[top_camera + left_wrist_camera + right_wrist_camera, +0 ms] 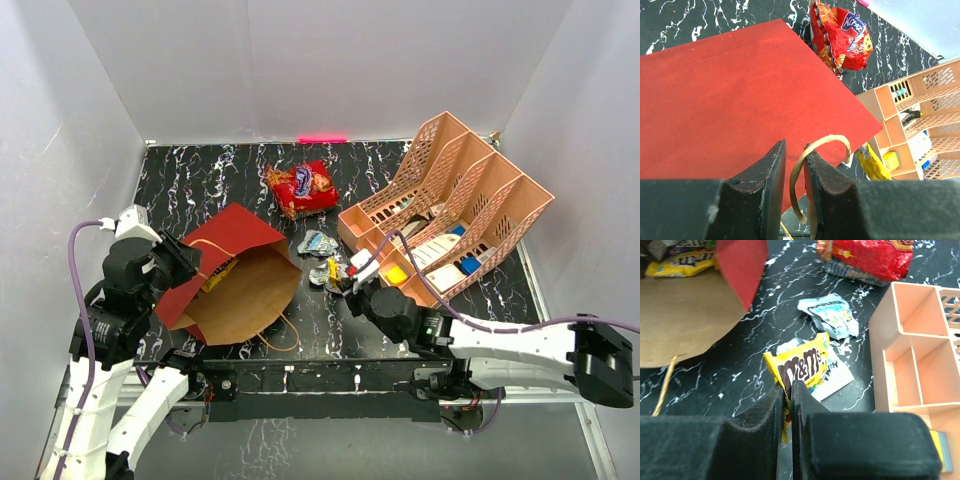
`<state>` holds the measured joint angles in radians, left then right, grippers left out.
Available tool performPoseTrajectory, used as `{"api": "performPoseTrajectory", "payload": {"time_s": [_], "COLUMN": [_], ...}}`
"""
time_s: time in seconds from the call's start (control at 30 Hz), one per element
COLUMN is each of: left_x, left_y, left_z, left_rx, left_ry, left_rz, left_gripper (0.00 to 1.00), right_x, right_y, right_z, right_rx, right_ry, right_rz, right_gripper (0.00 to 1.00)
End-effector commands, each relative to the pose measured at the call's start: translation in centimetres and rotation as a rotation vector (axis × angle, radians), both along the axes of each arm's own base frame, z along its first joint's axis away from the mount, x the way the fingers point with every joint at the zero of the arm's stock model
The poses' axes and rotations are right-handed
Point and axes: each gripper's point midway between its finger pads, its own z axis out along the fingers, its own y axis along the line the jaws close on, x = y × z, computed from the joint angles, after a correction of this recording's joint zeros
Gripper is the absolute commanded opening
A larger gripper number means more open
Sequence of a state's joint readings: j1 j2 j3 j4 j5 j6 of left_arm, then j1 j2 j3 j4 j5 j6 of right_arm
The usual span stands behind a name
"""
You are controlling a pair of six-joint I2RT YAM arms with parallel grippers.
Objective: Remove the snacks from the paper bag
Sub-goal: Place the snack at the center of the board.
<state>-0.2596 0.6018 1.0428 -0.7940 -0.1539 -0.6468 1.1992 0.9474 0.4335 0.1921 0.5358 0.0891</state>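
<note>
With the right gripper (788, 390), pinches a yellow candy packet (802, 365) by its lower edge, fingers pressed together on it. Holds it outside the paper bag (235, 290), well over the black table (200, 170), above a white wrapper (837, 377) and near a crumpled silver-blue wrapper (832, 315), short of the peach organizer (880, 340). Points the packet's long axis up and away from the fingertips, leaning right.

With the left gripper (795, 160), brackets the bag's thin handle (820, 145) between fingers drawn nearly together; cannot tell whether clamped or only threaded through. Sits at the bag's upper lip, on its left side, over the red outer face.

As for the bag: lies on its side, brown mouth opening toward the right arm. Inside that mouth, shows a second yellow packet (680, 262) with something darker beside it, so not emptied yet. Already out: the red chip bag (300, 187), well apart toward the back of the table.

Probably calls for releasing the pinched packet among the loose wrappers, then going back in. From the right gripper, finds the bag mouth to the left and a little farther back, the packet inside lying crosswise to that approach. Favours the right arm, nearer to the opening and facing it, with the left busy at the handle.
</note>
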Motion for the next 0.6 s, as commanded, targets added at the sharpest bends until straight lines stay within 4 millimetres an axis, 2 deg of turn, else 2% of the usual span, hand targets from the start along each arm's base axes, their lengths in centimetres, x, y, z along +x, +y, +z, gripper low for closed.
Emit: {"api": "performPoseTrajectory", "payload": {"time_s": [0.0, 0.23, 0.3, 0.33, 0.37, 0.57], "left_x": [-0.2, -0.9, -1.0, -1.1, -1.1, -1.5], "left_y": [0.2, 0.6, 0.7, 0.8, 0.8, 0.9], "left_z": [0.8, 1.5, 1.6, 1.6, 1.6, 2.1], "left_rx": [0.006, 0.01, 0.012, 0.013, 0.013, 0.016], "left_ry": [-0.016, -0.028, -0.031, -0.031, -0.032, -0.038], "left_rz": [0.002, 0.012, 0.018, 0.018, 0.018, 0.014], "left_gripper": [0.2, 0.2, 0.21, 0.21, 0.21, 0.21], "right_x": [3.5, 9.9, 11.9, 12.6, 13.5, 17.6], "right_y": [1.2, 3.0, 3.9, 4.5, 5.1, 7.1], "right_z": [4.1, 5.1, 4.6, 5.2, 4.2, 2.5], "right_rx": [0.184, 0.137, 0.094, 0.088, 0.041, -0.127], "right_ry": [-0.051, -0.091, -0.099, -0.114, -0.116, -0.137], "right_rz": [-0.081, -0.046, -0.037, -0.028, -0.019, -0.057], "right_gripper": [0.07, 0.07, 0.07, 0.07, 0.07, 0.07]}}
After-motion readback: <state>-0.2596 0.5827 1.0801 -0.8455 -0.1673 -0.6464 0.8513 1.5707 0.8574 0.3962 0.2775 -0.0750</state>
